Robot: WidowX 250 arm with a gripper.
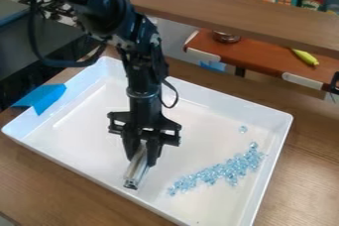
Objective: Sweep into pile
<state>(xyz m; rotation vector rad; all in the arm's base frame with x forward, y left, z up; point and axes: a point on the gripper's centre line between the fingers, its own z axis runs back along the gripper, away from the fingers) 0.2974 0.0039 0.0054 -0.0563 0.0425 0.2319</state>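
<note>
Wood-grained surface (311, 160) is carrying a smooth tray (86, 126); the hand (142, 158) is clasping a slim bar (136, 172) near glassy beads (232, 170).

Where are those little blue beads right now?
In the camera view, the light-blue beads lie at lower right, in a slanting band inside the white tray, to the right of the black gripper.

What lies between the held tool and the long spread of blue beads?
In the camera view, only bare white tray separates the tool from the beads.
</note>
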